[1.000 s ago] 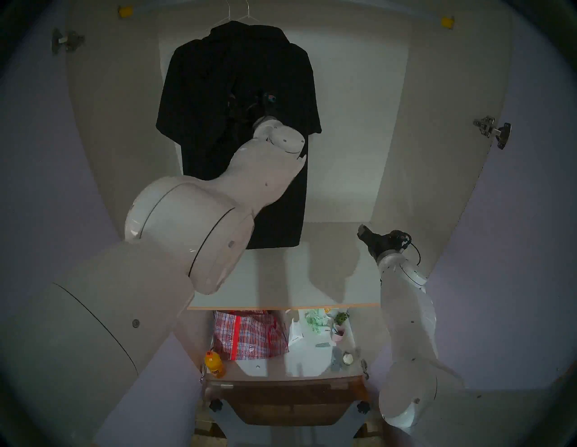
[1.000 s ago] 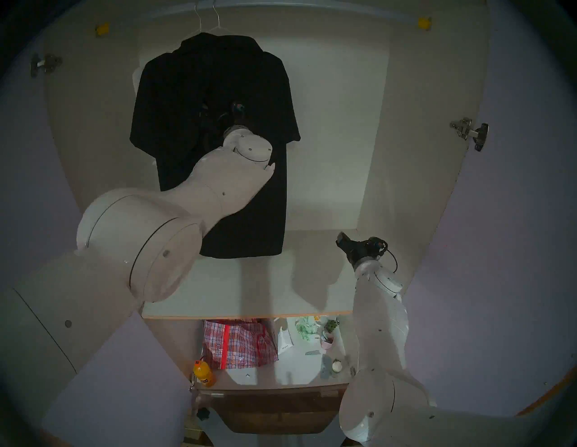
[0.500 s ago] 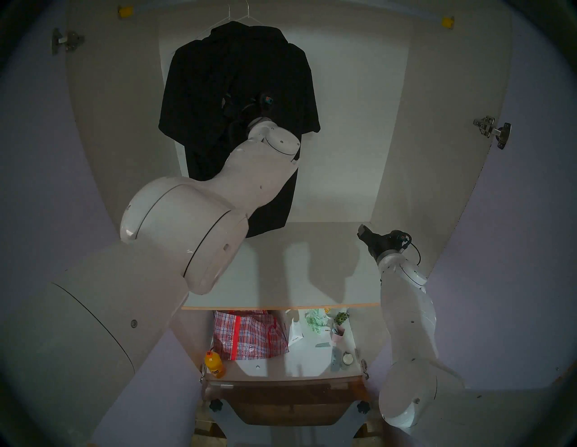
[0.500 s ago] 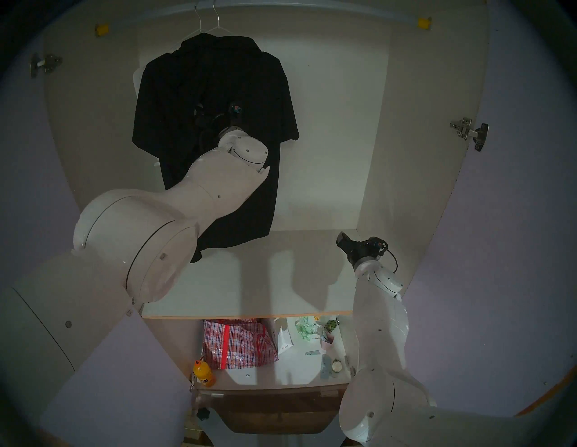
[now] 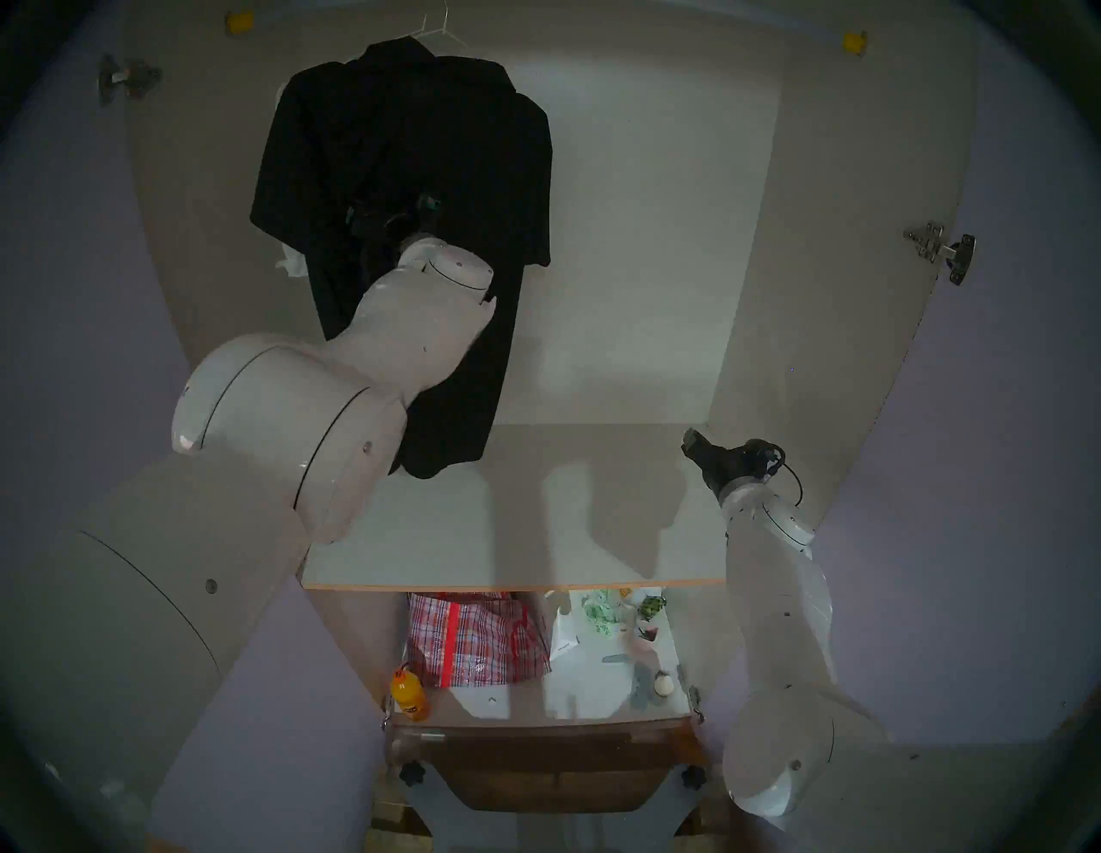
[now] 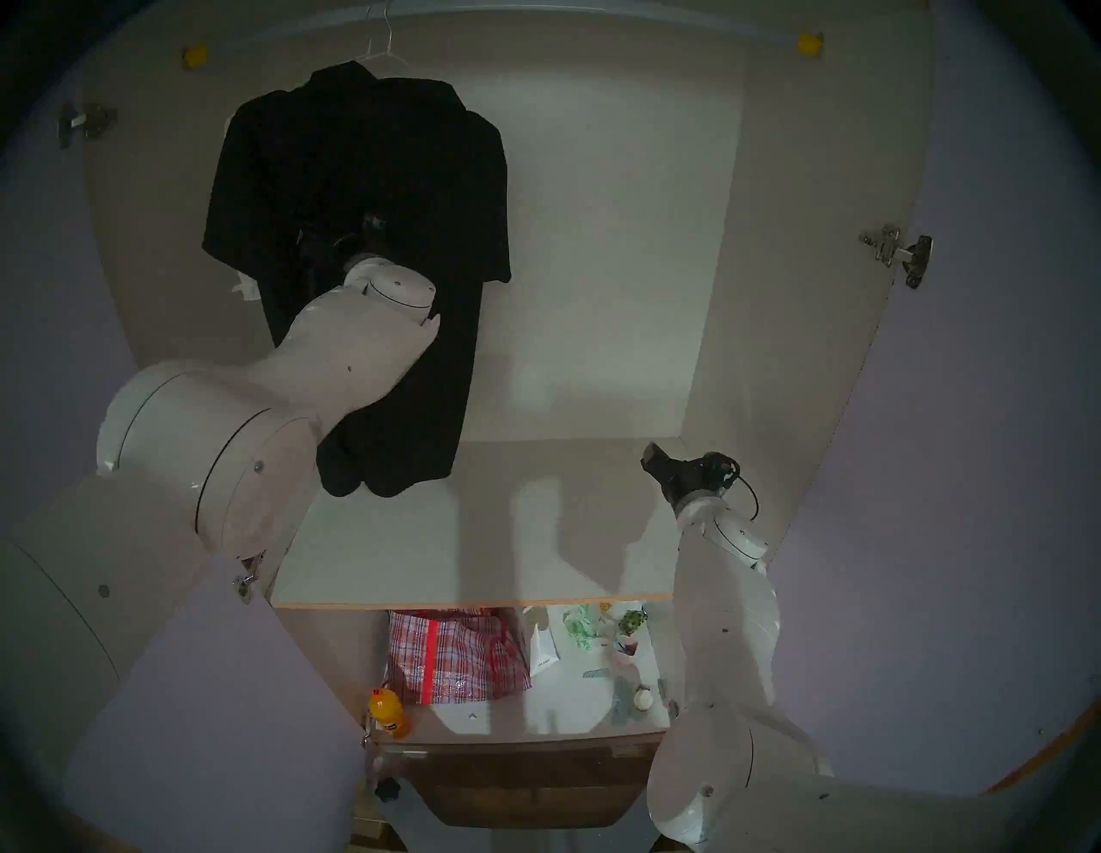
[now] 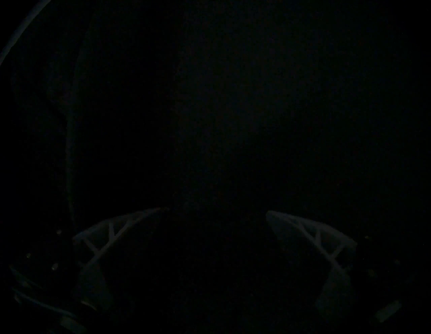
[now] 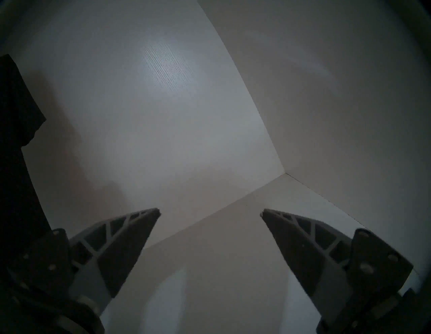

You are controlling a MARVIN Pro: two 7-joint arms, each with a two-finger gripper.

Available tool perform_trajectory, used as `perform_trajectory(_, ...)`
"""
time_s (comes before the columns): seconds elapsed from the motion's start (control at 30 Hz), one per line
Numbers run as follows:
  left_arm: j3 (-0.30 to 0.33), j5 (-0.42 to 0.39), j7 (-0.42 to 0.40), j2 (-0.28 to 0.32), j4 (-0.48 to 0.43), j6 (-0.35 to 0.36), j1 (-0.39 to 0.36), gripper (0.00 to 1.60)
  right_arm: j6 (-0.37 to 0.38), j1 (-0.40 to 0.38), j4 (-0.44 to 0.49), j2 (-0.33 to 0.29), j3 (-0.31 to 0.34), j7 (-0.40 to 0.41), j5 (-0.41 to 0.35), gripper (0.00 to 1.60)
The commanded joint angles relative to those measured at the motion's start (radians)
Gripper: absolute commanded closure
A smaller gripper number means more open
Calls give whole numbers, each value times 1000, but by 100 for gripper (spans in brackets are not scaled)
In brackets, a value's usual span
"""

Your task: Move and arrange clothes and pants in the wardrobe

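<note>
The black short-sleeved shirt (image 5: 411, 149) hangs on a white wire hanger (image 5: 438, 27) at the upper left of the wardrobe (image 5: 655, 238). A scrap of the white top (image 5: 292, 265) shows behind its left edge. My left gripper (image 5: 360, 217) is pressed into the shirt's chest. In the left wrist view the gripper (image 7: 217, 210) has its fingers (image 7: 130, 224) apart, with only dark fabric ahead. My right gripper (image 5: 691, 438) is open and empty, low by the wardrobe's right inner wall, as the right wrist view (image 8: 211, 211) shows.
Yellow rail brackets (image 5: 854, 43) sit at the top corners. The off-white shelf (image 5: 536, 524) lies under the shirt. Below it are a red-and-white checked bag (image 5: 476, 637), an orange bottle (image 5: 410, 694) and small items. Lilac doors (image 5: 983, 476) stand open on both sides.
My left arm has swung to the left, pushing the black shirt and the hangers left along the rail; the white top now shows at its left edge. The right arm has not moved.
</note>
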State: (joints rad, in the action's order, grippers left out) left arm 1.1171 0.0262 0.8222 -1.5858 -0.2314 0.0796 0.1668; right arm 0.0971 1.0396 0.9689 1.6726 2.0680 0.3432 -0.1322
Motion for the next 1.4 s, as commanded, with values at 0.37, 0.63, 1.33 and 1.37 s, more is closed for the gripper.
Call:
perform_trajectory(0.37,19,-9,-35,126,0,7,-59,0,-3,-24,26,-1,-4,4,-4,0)
perform_trajectory(0.63,55,-31,-56,178,30,18,-66,0,-3,-24,26,-1,-4,4,-4,0)
perform_trajectory(1.33,-34,7,-113,226,-222,-207,142,0,-5,-26,21,-3,-4,4,-3,0)
perform_trajectory(1.37,-74,38,-138,241,-254,-215,171,0,-5,-26,20,-3,-4,4,-3,0)
